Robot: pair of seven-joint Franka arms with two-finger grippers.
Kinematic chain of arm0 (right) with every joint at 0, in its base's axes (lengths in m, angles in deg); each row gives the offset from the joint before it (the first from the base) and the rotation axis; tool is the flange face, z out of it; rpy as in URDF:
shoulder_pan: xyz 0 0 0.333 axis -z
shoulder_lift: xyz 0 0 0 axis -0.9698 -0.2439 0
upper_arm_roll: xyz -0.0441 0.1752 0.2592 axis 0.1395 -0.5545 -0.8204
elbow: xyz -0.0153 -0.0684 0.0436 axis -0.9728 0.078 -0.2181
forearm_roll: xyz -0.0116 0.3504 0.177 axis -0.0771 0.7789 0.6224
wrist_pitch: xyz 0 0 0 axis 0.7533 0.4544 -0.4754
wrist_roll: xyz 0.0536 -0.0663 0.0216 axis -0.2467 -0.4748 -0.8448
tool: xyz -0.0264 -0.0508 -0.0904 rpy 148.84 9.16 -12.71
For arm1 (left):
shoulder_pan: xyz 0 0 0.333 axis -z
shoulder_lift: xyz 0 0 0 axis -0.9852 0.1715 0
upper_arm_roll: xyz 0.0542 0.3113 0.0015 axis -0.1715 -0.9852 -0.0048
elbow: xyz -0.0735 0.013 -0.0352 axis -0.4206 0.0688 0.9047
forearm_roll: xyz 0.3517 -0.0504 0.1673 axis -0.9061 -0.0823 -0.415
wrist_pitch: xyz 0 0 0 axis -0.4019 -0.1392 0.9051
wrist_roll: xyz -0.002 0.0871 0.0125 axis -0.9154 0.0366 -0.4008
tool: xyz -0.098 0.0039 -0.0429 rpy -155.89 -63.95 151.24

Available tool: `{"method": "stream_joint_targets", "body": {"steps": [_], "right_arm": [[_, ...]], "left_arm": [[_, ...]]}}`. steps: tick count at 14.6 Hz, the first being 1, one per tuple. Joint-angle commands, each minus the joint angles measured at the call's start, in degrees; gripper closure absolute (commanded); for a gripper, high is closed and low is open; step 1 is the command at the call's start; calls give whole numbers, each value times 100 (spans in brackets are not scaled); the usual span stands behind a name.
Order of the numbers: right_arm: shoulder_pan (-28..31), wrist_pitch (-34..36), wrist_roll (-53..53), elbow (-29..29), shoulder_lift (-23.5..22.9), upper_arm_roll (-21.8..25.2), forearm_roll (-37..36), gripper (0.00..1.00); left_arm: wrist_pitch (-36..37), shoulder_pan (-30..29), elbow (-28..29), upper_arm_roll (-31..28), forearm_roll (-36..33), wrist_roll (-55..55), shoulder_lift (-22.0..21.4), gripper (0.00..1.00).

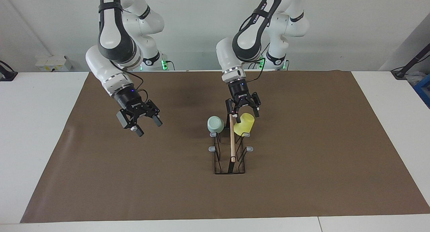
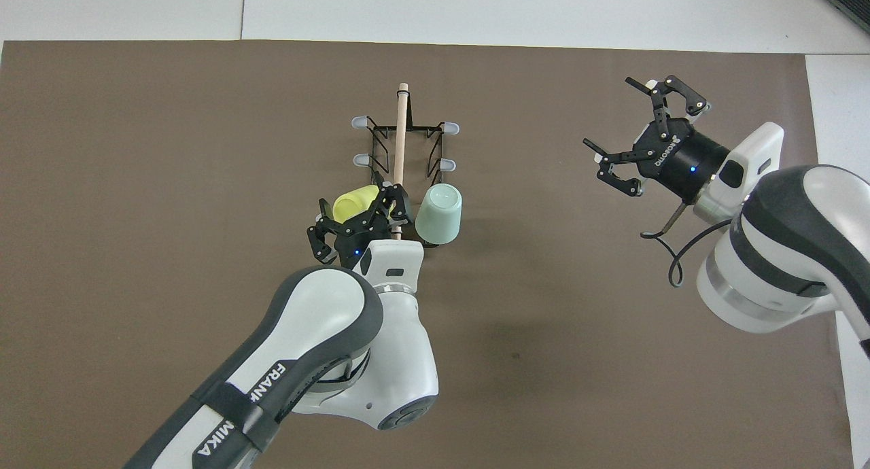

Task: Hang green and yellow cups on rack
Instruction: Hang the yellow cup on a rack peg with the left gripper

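The black wire rack (image 1: 229, 164) with a wooden rod (image 1: 232, 143) stands mid-table; it also shows in the overhead view (image 2: 401, 136). The mint green cup (image 1: 215, 124) (image 2: 439, 213) sits upside down on the prong nearest the robots, on the side toward the right arm's end. The yellow cup (image 1: 245, 125) (image 2: 353, 201) sits tilted on the prong across the rod from it. My left gripper (image 1: 245, 116) (image 2: 360, 216) is open just over the yellow cup, fingers spread on either side of it. My right gripper (image 1: 149, 127) (image 2: 608, 112) is open and empty, raised over bare mat.
A brown mat (image 1: 319, 158) covers the white table. Several grey-tipped prongs farther from the robots, such as this one (image 1: 212, 148), carry nothing. A power strip (image 1: 52, 63) lies at the table's edge beside the right arm's base.
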Motion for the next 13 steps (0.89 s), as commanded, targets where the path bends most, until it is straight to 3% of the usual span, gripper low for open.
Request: {"method": "stream_joint_targets", "body": {"steps": [1,5,9,13], "right_arm": [[192,354,1039,162,48,-36,-1538,0],[184,627,2919,198,92,-27,-3596,0],[114,777,5028,198,101,-27,-5293,0],[-79,935,7750,198,180,-36,-7103,0]], "left_arm": [[-83,-94,-276,-96,971,1346,11,0],[-215,-305,-575,-201,2835,4131,72,0],[-162,-314,-953,-771,4575,6821,46,0],[-48,-349,-980,-1361,6096,9204,-182,0]]}}
